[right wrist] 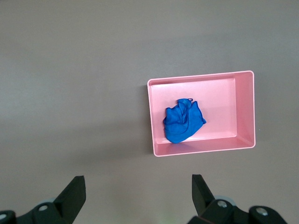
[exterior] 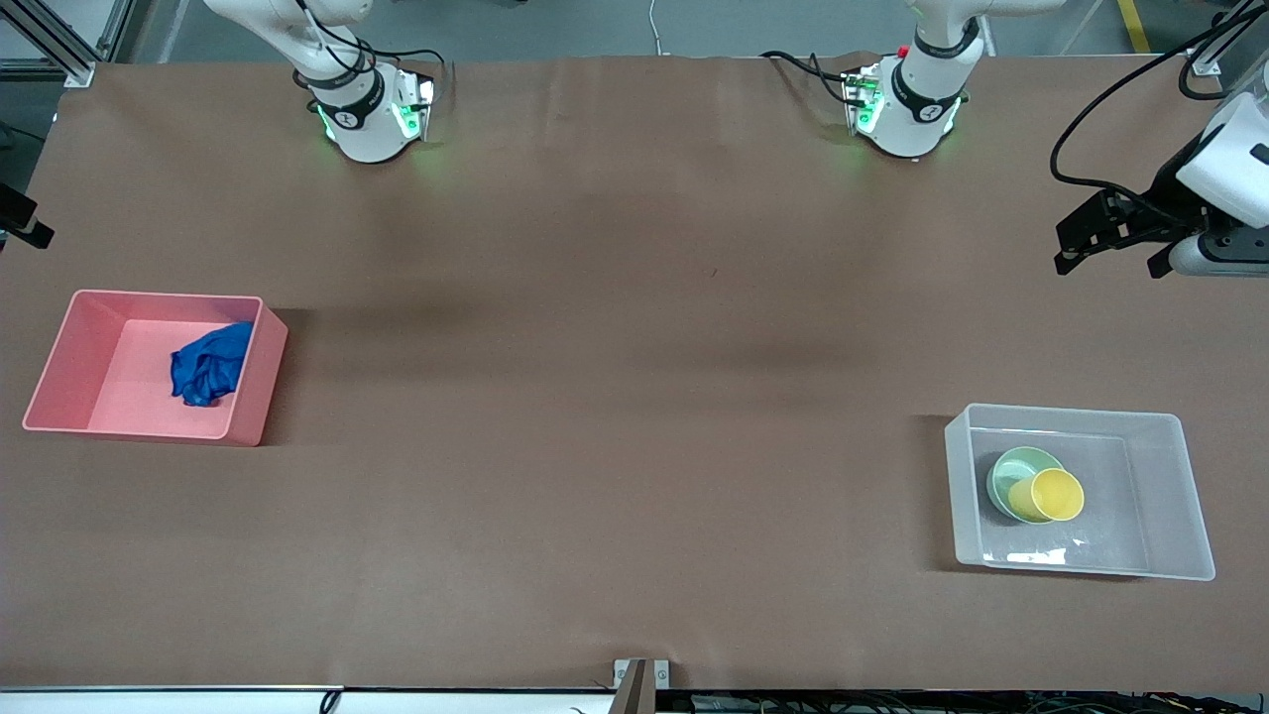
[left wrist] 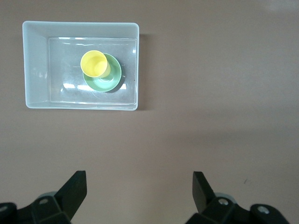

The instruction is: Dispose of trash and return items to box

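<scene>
The trash (exterior: 210, 363) lay in the pink bin (exterior: 59, 377), cup (exterior: 1057, 494) and bowl (exterior: 1013, 478) in the box (exterior: 1170, 496) at the table's 4 o'clock; both grippers' fingers (left wrist: 74, 190) stood released, empty, well apart from everything.

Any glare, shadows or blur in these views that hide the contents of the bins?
Front view: white glare patch on the clear box floor, yet yellow cup and green bowl read clearly; pink bin throws a soft shadow on the table. Left wrist view: faint reflections in the box. Right wrist view: blue wad sharp.

Blue wad (exterior: 210, 363), pink bin (exterior: 59, 369), yellow cup (exterior: 1057, 494).
</scene>
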Motion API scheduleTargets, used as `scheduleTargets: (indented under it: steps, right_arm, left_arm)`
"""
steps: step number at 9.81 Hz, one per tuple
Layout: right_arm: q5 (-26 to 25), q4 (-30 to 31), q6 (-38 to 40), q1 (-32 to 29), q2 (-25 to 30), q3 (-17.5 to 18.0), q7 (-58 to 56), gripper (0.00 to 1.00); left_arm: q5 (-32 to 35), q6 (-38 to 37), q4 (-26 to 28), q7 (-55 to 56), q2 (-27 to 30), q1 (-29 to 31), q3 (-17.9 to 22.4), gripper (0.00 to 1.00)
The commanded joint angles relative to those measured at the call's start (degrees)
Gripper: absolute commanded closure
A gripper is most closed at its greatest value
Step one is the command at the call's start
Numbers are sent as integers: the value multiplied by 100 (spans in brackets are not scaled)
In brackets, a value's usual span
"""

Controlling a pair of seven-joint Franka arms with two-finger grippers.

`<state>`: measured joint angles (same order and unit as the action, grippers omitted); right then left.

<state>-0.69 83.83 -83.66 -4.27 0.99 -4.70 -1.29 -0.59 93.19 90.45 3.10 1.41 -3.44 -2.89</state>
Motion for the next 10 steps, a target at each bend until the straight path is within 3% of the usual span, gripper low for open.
scheduleTargets:
  steps: [1, 10]
  right_arm:
    - [95, -25, 43, -91, 7, 48, 6, 0]
    - [87, -25, 43, -91, 7, 48, 6, 0]
  left_arm:
    - [-64, -55, 183, -73, 17, 45, -10, 0]
    - [103, -134, 228, 287, 78, 71, -10, 0]
